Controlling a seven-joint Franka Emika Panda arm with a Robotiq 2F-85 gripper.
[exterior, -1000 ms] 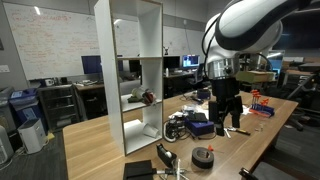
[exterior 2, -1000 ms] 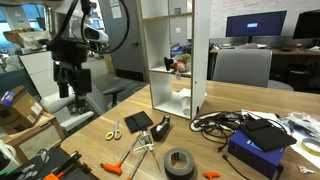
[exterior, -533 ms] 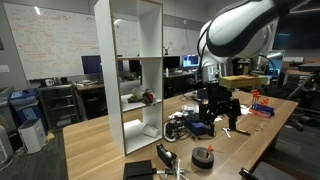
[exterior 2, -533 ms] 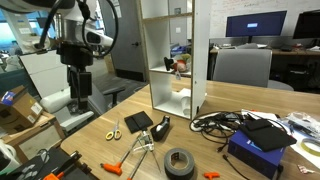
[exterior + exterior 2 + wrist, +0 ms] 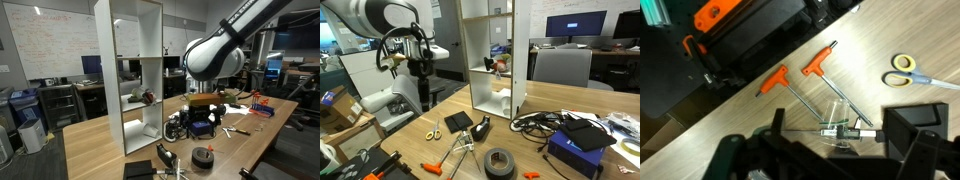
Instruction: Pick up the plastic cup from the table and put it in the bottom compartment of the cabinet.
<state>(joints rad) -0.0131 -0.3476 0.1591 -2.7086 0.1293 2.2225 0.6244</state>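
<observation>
In the wrist view a clear plastic cup [image 5: 808, 108] with a thin green band rests on the light wooden table [image 5: 760, 125], with a thin metal tool across its lower part. My gripper [image 5: 839, 122] hangs above it, open, with a dark finger on either side of the cup and nothing held. The white cabinet [image 5: 135, 60] [image 5: 492, 55] stands on the table in both exterior views, and its bottom compartment [image 5: 140, 125] [image 5: 498, 100] shows as the lowest bay. The arm [image 5: 215, 55] [image 5: 420, 65] is clearly visible there. I cannot pick out the cup in either exterior view.
Two orange T-handled keys [image 5: 773, 80] and yellow scissors [image 5: 905, 65] lie near the cup, and a black and orange case [image 5: 730, 40] is beyond. A tape roll [image 5: 500, 160], a blue box [image 5: 575, 150] and cables [image 5: 535, 122] sit farther along. Small items rest on a middle cabinet shelf [image 5: 143, 98].
The arm has swung sideways along the table towards the cabinet side and dropped lower. The jaws have stayed open and empty.
</observation>
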